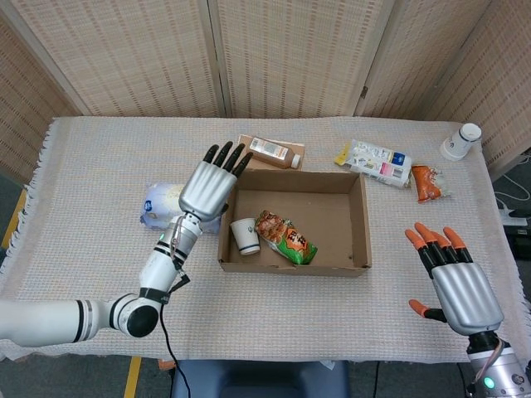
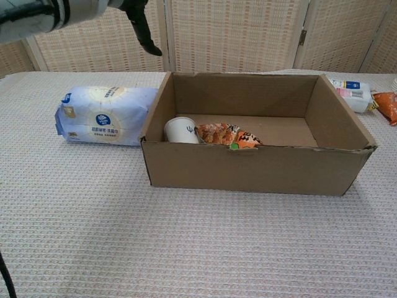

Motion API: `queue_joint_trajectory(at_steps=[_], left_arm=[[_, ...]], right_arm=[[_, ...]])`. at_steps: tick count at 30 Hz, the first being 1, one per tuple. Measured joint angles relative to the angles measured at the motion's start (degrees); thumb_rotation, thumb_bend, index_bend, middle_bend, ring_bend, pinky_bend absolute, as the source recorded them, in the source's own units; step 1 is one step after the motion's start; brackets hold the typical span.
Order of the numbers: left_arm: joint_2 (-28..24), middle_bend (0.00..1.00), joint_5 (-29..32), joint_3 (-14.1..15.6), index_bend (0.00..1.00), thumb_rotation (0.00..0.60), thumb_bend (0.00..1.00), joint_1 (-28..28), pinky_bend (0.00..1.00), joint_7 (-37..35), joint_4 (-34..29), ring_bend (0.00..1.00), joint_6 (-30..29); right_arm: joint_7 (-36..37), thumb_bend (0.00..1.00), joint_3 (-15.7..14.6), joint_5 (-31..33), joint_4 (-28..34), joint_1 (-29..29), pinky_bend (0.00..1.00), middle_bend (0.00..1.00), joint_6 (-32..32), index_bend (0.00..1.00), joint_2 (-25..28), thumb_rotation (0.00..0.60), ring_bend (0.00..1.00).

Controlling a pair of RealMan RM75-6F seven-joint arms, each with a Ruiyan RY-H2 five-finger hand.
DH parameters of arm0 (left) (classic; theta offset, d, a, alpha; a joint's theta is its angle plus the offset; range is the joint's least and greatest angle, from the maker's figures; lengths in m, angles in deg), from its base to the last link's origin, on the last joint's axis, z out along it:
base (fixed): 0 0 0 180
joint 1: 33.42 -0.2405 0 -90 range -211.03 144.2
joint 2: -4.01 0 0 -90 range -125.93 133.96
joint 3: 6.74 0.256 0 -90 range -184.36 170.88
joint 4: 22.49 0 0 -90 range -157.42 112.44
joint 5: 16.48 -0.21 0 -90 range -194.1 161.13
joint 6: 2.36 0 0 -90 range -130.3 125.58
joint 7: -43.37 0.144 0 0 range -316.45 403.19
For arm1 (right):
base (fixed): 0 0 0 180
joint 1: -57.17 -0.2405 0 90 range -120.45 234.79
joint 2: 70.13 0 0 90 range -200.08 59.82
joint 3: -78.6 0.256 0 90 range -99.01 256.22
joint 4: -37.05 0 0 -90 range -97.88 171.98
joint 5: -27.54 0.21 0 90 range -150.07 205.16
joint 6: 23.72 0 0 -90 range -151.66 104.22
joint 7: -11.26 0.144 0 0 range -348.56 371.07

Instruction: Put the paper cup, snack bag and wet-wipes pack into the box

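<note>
my left hand (image 1: 205,189) hovers flat and empty, fingers spread, above the one wet-wipes pack (image 2: 104,115) beside the box (image 1: 357,224). my right hand (image 1: 460,292) hangs splayed, empty. inside the box lie one paper cup (image 1: 245,235) and one snack bag (image 1: 284,237).

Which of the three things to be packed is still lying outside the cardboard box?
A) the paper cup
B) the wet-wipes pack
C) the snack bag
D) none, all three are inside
B: the wet-wipes pack lies on the table to the left of the cardboard box, while the paper cup and the snack bag are inside it.
</note>
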State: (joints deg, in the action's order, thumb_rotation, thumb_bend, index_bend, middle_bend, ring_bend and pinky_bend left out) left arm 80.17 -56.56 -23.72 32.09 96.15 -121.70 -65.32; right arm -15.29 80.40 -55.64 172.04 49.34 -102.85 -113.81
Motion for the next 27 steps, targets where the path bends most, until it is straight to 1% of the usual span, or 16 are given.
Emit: queue_joint_trajectory(at_steps=[5,9,12,16,23,27], left_arm=[[-9.7,0.00,3.8,2.9,0.00,0.600,0.14,-2.7,0.17,-3.1,-1.8,0.00,7.4],[-12.7,0.00,6.0,5.9,0.00,0.600,0.15,-4.3,0.17,-6.2,-1.9,0.00,11.9],[-13.2,0.00,7.9,7.9,0.00,0.600,0.15,-4.5,0.18,-6.9,-1.1,0.00,14.2],[-12.9,0.00,9.3,8.9,0.00,0.600,0.14,-4.2,0.18,-7.3,-0.2,0.00,15.2],[-9.2,0.00,14.6,10.7,0.00,0.600,0.14,-0.8,0.17,-7.3,5.4,0.00,17.9],[-7.7,0.00,16.8,11.8,0.00,0.600,0.14,1.1,0.17,-7.0,7.2,0.00,18.7]], right_arm=[[-0.2,0.08,-0.1,0.1,0.0,0.0,0.00,0.00,0.1,0.07,-0.1,0.600,0.00],[-0.6,0.08,0.0,0.3,0.0,-0.1,0.00,0.00,0.0,0.07,-0.3,0.600,0.00],[-1.1,0.08,0.0,0.6,0.0,-0.2,0.00,0.00,0.3,0.07,-0.6,0.600,0.00],[-1.8,0.08,0.0,1.3,0.0,-0.4,0.00,0.00,0.6,0.07,-0.9,0.600,0.00],[-3.3,0.08,0.6,3.5,0.0,-1.0,0.00,0.00,0.6,0.07,-1.8,0.600,0.00],[-3.6,0.08,0.8,4.8,0.0,-1.3,0.00,0.00,0.7,0.07,-2.0,0.600,0.00]])
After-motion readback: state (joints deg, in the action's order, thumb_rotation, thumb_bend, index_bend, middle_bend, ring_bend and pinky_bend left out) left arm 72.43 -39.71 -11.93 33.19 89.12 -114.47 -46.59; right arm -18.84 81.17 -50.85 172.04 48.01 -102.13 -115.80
